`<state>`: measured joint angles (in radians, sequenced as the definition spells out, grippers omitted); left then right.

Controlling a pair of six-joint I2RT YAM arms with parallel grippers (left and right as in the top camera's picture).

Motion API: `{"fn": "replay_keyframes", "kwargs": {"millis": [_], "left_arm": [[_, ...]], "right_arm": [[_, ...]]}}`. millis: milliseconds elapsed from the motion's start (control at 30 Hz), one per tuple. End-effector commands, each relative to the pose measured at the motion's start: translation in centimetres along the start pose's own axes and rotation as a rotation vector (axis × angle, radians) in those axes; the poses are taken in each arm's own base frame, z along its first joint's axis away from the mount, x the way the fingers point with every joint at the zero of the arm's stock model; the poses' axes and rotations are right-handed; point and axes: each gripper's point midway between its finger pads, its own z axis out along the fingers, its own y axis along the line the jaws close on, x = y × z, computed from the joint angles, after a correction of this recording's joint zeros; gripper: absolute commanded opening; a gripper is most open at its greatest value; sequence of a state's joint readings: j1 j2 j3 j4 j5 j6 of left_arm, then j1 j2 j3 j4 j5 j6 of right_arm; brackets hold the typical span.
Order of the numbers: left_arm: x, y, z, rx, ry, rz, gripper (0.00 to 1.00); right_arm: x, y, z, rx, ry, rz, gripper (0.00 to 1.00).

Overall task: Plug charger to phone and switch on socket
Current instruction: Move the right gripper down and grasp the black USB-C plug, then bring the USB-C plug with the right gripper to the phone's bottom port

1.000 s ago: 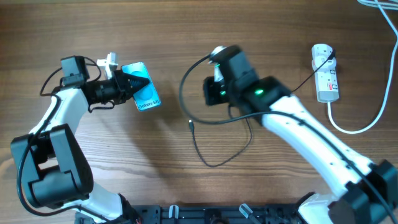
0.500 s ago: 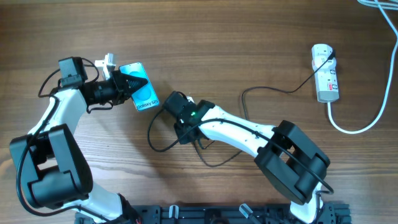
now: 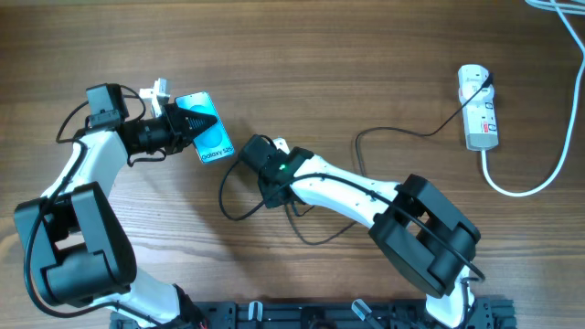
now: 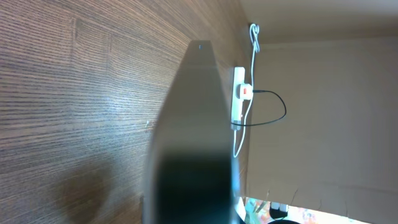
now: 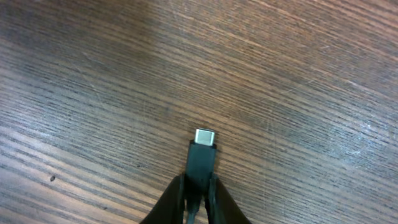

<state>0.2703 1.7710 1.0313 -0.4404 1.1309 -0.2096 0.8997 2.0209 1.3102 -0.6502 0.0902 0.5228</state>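
While the left hand (image 3: 198, 121) is clenched on the phone (image 3: 216, 144) at 10 o'clock on the bench (image 3: 366, 55), the teal screen faces up. Its dark writing begins "Galaxy", and the rest is too small to read. The left forearm lies level, reaching toward 3 o'clock. In the left wrist view a dark blurred shape fills the middle.

The right hand (image 5: 198, 188) pinches the charger (image 5: 201, 160) just behind its connector, whose silver tip points to 12 o'clock in the wrist view, above bare wood. Seen from overhead, this hand sits just right of the phone, at the phone's 4 o'clock, with its arm stretched low from 5 o'clock. The black cable loops at 6 o'clock of the hand, then runs toward 2 o'clock to the socket (image 3: 478, 108), whose red-marked switch (image 4: 245, 92) shows. A white cord (image 3: 539, 178) curves off at the socket's 5 o'clock.
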Motion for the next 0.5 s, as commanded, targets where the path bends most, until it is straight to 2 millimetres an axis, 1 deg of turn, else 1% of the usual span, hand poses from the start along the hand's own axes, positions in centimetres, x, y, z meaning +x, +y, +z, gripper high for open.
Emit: {"fn": "replay_keyframes", "kwargs": {"millis": [0, 33, 67, 100, 167, 200, 233, 300, 333, 367, 400, 467], "left_arm": [[0.2, -0.3, 0.0, 0.033, 0.009, 0.014, 0.04], [0.2, -0.3, 0.0, 0.033, 0.009, 0.014, 0.04], [0.2, -0.3, 0.0, 0.033, 0.009, 0.014, 0.04], [0.2, -0.3, 0.0, 0.033, 0.009, 0.014, 0.04], [0.2, -0.3, 0.0, 0.033, 0.009, 0.014, 0.04], [0.2, -0.2, 0.0, 0.033, 0.009, 0.013, 0.04], [0.3, -0.2, -0.1, 0.032, 0.011, 0.006, 0.04], [0.2, 0.0, -0.5, 0.033, 0.004, -0.012, 0.04], [0.1, 0.0, -0.7, 0.039, -0.001, -0.015, 0.04], [0.0, -0.1, -1.0, 0.049, -0.005, -0.02, 0.04], [0.0, -0.2, -1.2, 0.066, -0.007, -0.024, 0.04], [0.1, -0.7, -1.4, 0.096, -0.004, -0.026, 0.04]], "right_arm": [[0.7, 0.0, 0.3, -0.005, 0.038, 0.001, 0.33], [0.6, -0.1, 0.2, -0.006, 0.036, 0.002, 0.34], [0.6, -0.1, 0.1, -0.006, 0.036, 0.004, 0.22], [0.6, -0.3, 0.1, -0.004, 0.038, 0.006, 0.12], [0.7, -0.3, 0.1, -0.008, 0.043, -0.004, 0.04], [0.8, 0.5, 0.0, -0.051, 0.056, -0.048, 0.04], [0.9, 1.2, -0.8, -0.096, 0.074, -0.067, 0.04], [-0.6, 1.0, -3.6, -0.137, 0.021, -0.074, 0.04], [-1.0, 0.9, -4.6, -0.159, 0.001, -0.095, 0.04], [-1.5, 1.0, -6.3, -0.221, -0.018, -0.135, 0.04], [-1.5, 2.1, -8.6, -0.372, -0.021, -0.209, 0.04], [-1.3, 3.3, -11.9, -0.616, -0.022, -0.281, 0.04]]}}
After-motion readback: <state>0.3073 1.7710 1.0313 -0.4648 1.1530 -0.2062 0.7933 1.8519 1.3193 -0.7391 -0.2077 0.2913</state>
